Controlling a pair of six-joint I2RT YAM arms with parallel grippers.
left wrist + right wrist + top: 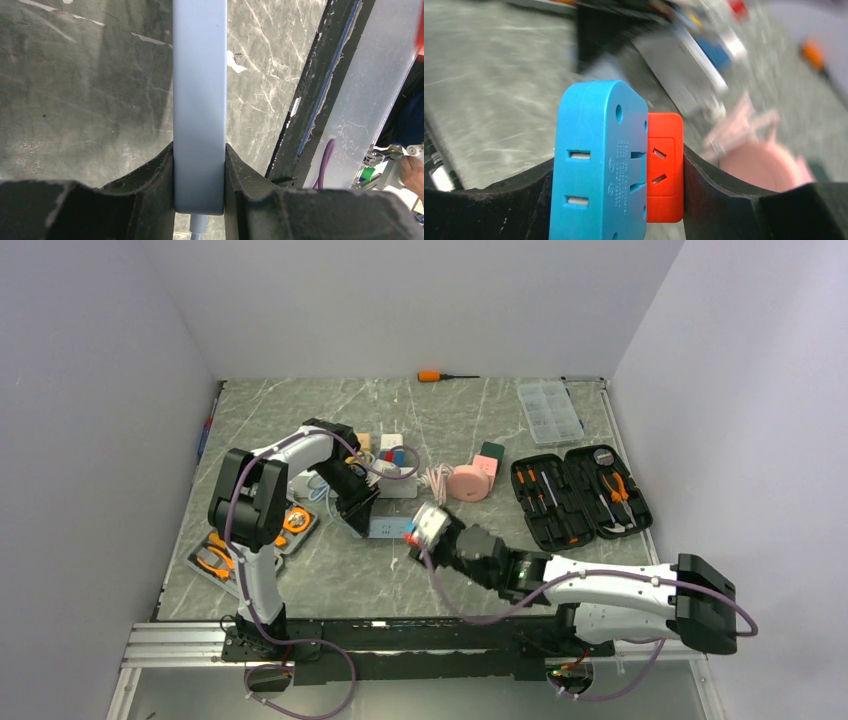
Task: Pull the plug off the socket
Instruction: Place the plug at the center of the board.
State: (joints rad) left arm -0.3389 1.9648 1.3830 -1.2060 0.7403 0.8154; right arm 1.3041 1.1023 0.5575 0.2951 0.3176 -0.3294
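The jaws of the left gripper (pixel 199 167) clamp the long pale power strip (pixel 200 90) by its sides, while those of the right gripper (pixel 616 182) hold a blue-and-red plug (pixel 594 160).

You see a grey-green worktop (pixel 330 580), veined white like marble. Your plug (pixel 596 160) is bright blue with a red block on one side. The socket (pixel 199 100) is a plain, pale bluish white. Farther back you have a pink reel (pixel 467 483), an orange-handled screwdriver (pixel 440 376) and a black case (pixel 580 495) of orange-gripped tools.
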